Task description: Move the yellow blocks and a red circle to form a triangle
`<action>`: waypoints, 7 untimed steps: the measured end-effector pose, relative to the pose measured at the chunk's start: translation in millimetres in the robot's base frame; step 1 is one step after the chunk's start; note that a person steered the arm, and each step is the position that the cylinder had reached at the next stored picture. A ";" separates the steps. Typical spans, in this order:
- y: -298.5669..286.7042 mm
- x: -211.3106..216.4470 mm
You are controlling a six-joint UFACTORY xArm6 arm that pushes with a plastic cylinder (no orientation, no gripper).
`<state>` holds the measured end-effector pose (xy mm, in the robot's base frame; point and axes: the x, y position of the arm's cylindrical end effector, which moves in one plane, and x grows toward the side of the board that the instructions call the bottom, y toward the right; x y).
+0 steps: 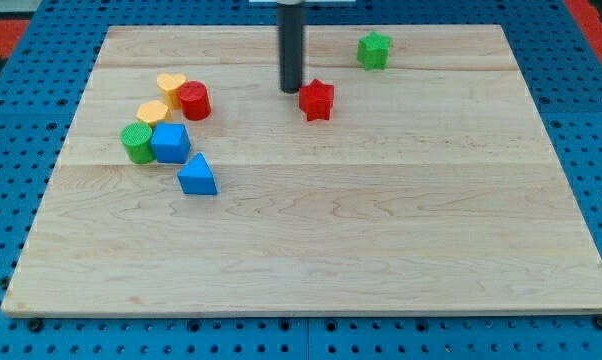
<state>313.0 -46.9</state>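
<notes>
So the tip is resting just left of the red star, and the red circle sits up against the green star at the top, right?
Not quite. In the camera view my tip is just left of the red star, but the red circle sits against the yellow heart, far from the green star.

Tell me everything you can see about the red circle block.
The red circle is a short, glossy red cylinder standing upright on the wooden board, in the cluster at the view's upper left. The yellow heart touches its left side, and the yellow hexagon sits just below-left. My tip is well off to its right, beside the red star.
</notes>
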 end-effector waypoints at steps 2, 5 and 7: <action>-65.1 54.8; -156.1 18.9; -81.0 18.8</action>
<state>331.8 -127.9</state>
